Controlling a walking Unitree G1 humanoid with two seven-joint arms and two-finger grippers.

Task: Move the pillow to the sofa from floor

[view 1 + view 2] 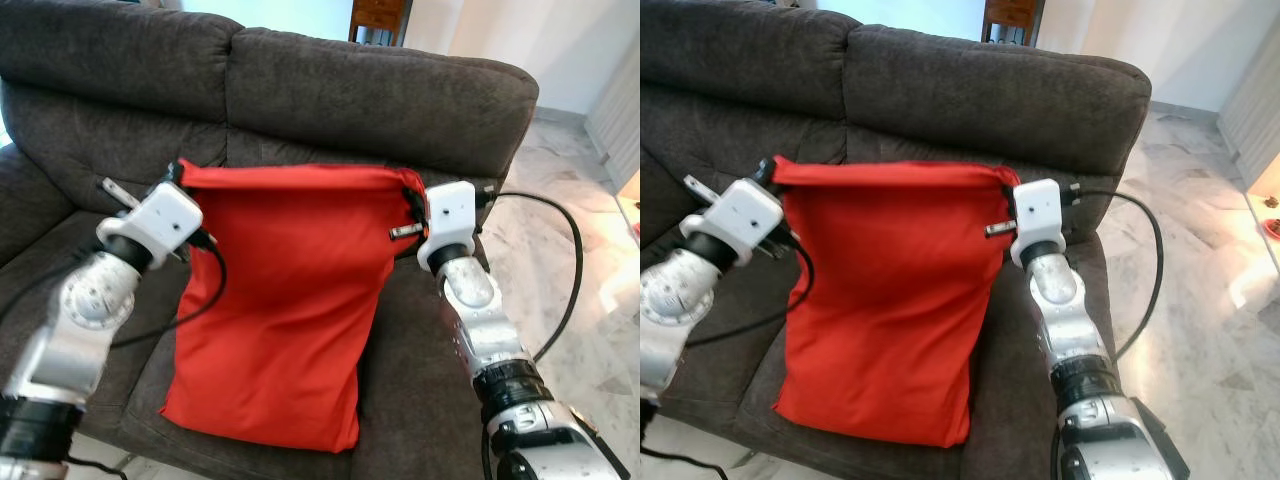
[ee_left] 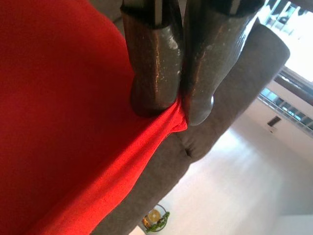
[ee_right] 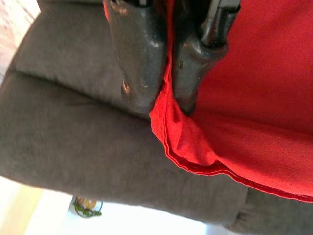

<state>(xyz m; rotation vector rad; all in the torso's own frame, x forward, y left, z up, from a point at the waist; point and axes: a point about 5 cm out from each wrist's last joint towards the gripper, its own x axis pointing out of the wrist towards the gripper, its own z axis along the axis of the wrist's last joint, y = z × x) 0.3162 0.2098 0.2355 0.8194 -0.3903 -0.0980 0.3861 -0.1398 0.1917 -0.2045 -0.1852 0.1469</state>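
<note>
Across the front of the scene a dark grey fabric sofa (image 1: 330,90) is standing, with two back cushions side by side and a broad seat; behind it and to the robot's right, a pale marble floor (image 1: 570,200) is shining with glare, and a piece of brown wooden furniture (image 1: 378,18) is showing above the sofa back. One red pillow (image 1: 285,300) is hanging in front of the sofa back, its lower edge resting on the front of the seat and its top edge pulled taut between two grippers — one at each upper corner. The left gripper (image 2: 180,100) is pinching the robot's-left top corner, its two black fingers (image 2: 154,63) pressed together with a twist of red cloth squeezed between the tips; the right gripper (image 3: 167,105) is clamping the opposite top corner, fingers (image 3: 137,58) closed over a folded seam of the fabric. Both silver arms are reaching forward, the left arm (image 1: 80,320) over the seat and the right arm (image 1: 490,340) near the sofa's right side; a black cable (image 1: 565,270) is looping off the right wrist.
</note>
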